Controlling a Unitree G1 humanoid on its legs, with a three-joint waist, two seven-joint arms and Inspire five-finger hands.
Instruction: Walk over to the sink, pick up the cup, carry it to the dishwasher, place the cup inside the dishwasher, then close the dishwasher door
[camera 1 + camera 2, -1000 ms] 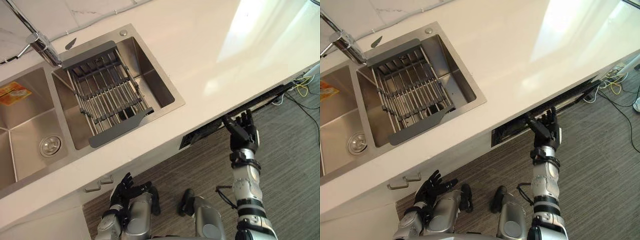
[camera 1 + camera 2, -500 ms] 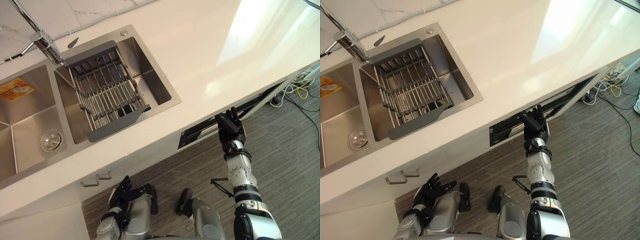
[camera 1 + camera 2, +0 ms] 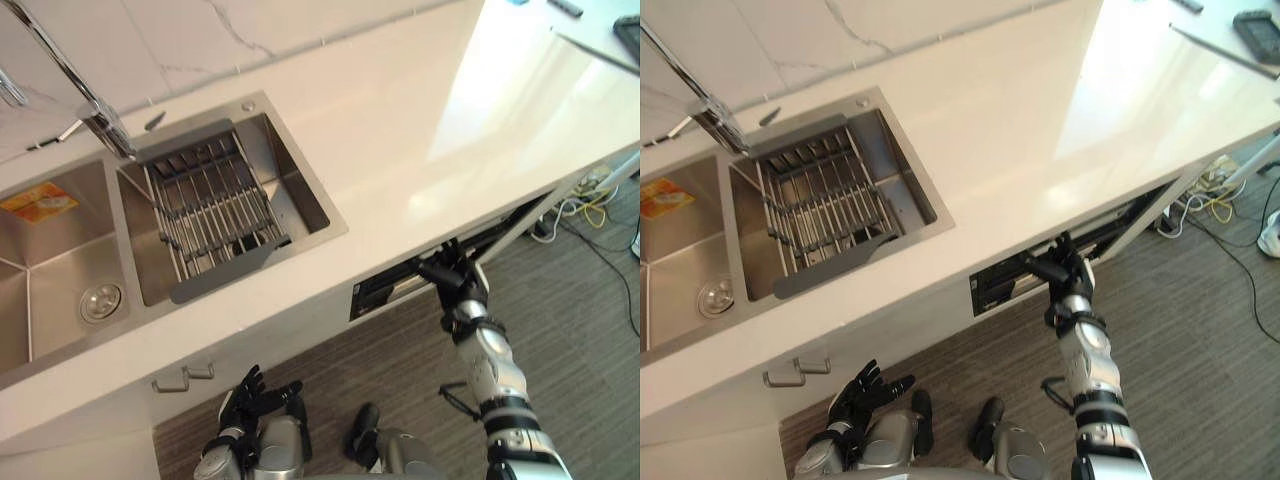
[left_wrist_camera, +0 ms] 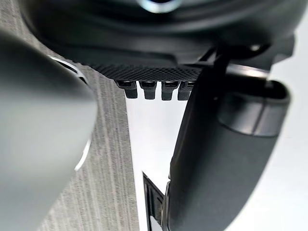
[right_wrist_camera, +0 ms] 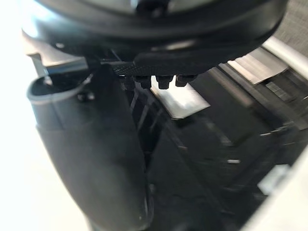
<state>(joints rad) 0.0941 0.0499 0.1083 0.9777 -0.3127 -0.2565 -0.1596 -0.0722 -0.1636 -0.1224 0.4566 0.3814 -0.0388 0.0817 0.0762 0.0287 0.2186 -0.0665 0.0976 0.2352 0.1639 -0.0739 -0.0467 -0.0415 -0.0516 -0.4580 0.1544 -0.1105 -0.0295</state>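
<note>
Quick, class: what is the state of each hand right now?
Left hand: open, holding nothing.
Right hand: open, fingers at the dishwasher door.

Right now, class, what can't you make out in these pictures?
- Inside the dishwasher: in both eye views it is hidden beneath the counter, so the cup cannot be checked.
- Left sink basin: cut off by the eye views' left edge.
- Right wrist view: what lies past the right hand is dark and blurred.

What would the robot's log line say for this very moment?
dishwasher door: ajar | right hand: open, at its top edge | left hand: open, low | step: close door
</note>
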